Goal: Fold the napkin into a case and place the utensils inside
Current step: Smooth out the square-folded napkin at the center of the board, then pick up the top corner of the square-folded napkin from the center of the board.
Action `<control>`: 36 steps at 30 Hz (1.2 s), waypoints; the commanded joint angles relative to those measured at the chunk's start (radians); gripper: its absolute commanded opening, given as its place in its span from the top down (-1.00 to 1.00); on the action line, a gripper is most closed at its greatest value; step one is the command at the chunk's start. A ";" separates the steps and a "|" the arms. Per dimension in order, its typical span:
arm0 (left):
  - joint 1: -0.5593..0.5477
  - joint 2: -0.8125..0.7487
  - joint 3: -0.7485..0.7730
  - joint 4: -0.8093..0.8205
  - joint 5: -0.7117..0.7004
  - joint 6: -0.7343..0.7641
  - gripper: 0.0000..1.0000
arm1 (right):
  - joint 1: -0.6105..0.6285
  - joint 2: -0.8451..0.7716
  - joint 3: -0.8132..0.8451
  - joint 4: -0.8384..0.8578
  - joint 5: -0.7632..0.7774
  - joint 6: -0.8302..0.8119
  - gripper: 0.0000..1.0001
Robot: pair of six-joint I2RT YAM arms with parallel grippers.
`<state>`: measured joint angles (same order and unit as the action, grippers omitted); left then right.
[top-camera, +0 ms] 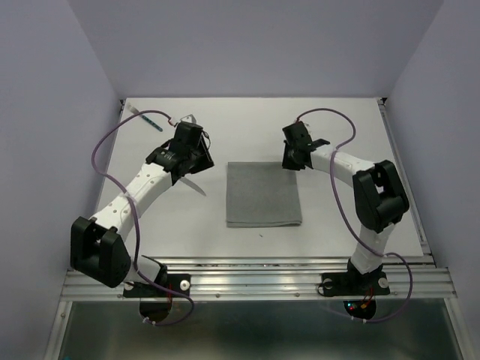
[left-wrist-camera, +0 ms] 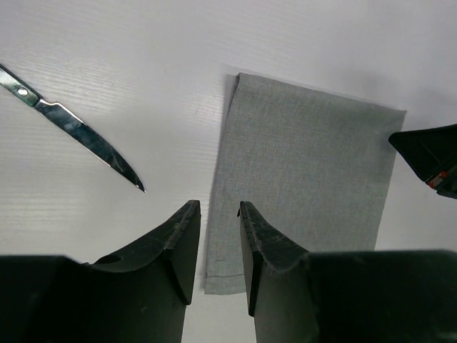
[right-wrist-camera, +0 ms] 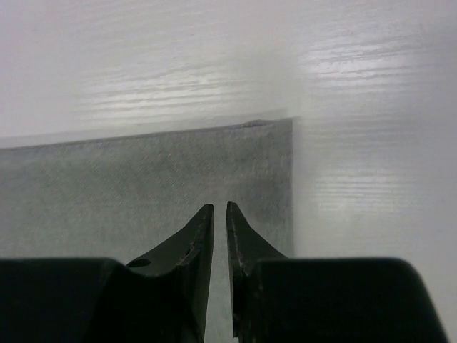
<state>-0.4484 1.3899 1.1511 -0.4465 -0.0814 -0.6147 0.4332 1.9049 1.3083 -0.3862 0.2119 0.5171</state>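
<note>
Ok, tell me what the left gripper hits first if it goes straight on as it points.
Most likely the napkin, whose edge lies just ahead of the open left gripper. The knife sits off to the side. Height above the napkin is unclear.

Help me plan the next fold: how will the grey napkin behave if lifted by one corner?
The napkin will probably droop rather than hold shape: it is thin woven cloth lying flat in layers. The layers may slide apart, since nothing pins them. A push would likely bunch it on the smooth table.
</note>
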 commanded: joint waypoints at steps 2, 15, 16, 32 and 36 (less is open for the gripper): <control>0.014 -0.092 -0.021 -0.034 -0.032 -0.005 0.20 | 0.136 -0.197 -0.015 -0.009 0.012 -0.048 0.53; 0.169 -0.155 -0.064 -0.077 -0.011 0.027 0.16 | 0.631 -0.142 -0.004 -0.043 0.116 0.009 0.03; 0.175 -0.157 -0.067 -0.074 -0.006 0.030 0.16 | 0.645 -0.127 0.003 -0.045 0.118 0.009 0.03; 0.191 -0.155 -0.088 -0.058 0.025 0.044 0.16 | 0.739 0.055 0.077 -0.062 0.159 0.011 0.13; 0.191 -0.155 -0.091 -0.055 0.029 0.044 0.16 | 0.739 0.059 0.086 -0.071 0.185 0.012 0.16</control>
<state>-0.2607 1.2778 1.0718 -0.5140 -0.0563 -0.5888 1.1549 1.9511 1.3499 -0.4458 0.3378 0.5201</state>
